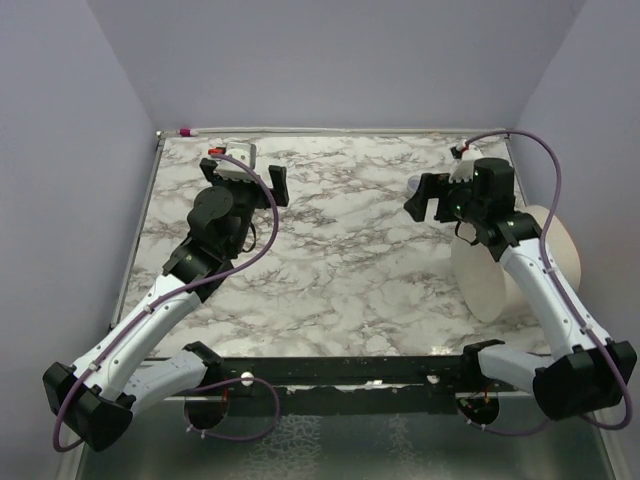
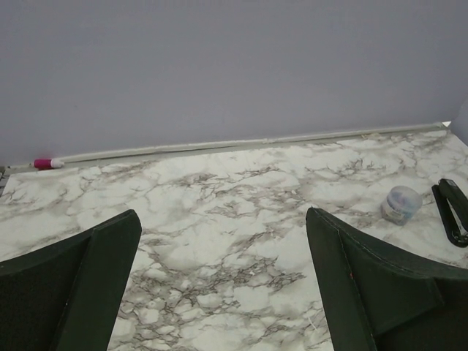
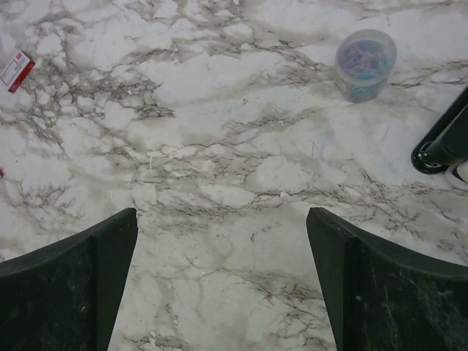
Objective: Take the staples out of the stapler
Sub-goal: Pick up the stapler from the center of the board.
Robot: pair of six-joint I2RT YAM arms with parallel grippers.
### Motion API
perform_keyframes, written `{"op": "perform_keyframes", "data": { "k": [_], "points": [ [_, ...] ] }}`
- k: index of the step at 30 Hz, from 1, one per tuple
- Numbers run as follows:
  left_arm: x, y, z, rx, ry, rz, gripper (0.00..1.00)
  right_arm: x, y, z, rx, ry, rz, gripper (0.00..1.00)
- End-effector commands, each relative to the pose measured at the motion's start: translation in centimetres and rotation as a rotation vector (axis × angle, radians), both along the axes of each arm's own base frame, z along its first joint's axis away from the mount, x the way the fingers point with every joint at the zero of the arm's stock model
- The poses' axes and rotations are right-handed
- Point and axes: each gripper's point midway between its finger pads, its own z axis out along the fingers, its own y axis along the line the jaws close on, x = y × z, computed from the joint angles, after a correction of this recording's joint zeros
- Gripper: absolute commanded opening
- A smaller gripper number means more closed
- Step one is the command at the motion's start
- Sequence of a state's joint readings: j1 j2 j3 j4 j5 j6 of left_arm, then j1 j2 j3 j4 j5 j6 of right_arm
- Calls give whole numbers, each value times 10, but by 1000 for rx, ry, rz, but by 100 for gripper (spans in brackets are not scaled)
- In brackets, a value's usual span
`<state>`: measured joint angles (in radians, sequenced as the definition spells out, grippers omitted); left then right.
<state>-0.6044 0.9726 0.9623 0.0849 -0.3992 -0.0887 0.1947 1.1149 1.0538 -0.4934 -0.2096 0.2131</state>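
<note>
Box (image 3: 14, 71), small, red and white, lies flat and slanted on the marble table (image 3: 219, 131), at the upper left edge of the right wrist view and partly cut off by the frame. Nothing touches it. Whether any staples lie near it is too fine to tell against the grey veins. The right gripper (image 3: 221, 216) hangs above bare marble well apart from the box, jaws spread wide and holding nothing. Ahead of it and to its right stands a small clear tub (image 3: 365, 62) of coloured clips, and nearer, at the right edge, part of a long black stapler (image 3: 444, 142) rests on the table. The left gripper (image 2: 221, 219) also has its jaws wide apart with nothing between them. It faces the far wall over bare marble, with the same tub and the black stapler off to its right, close beside each other. A thin pale rod with a pink tip (image 2: 45, 163) lies along the foot of the far wall at the left. From above, the left arm (image 1: 150, 320) reaches to the far left of the table and the right arm (image 1: 540, 280) to the far right, where a wide cream roll (image 1: 490, 285) sits partly behind it
</note>
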Motion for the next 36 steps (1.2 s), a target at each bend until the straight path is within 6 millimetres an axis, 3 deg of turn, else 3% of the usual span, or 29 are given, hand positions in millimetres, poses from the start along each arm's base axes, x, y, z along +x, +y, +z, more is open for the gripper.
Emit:
{"op": "perform_keyframes", "data": {
  "k": [1,8,11,14,18,23,33,36],
  "points": [
    [1,3,10,-21,-42,27,99,13,19,4,51,9,88,99],
    [2,2,10,-24,-44,23,99,32,33,-4,50,57,123,99],
    [2,3,9,-20,-40,32,99,41,28,-16,-10,90,77,99],
    [3,3,7,-17,-37,34,99,53,12,-31,-106,140,-18,99],
    [3,2,6,-19,-36,28,99,69,-29,-51,-277,213,-218,99],
    [4,0,5,-24,-34,24,99,89,-62,-56,-403,243,-410,99],
    [5,-4,2,-35,-26,10,99,112,-57,-64,-402,268,-428,99],
    [-1,-20,1,-74,-25,-64,99,113,-52,-63,-384,272,-414,99]
  ]
}}
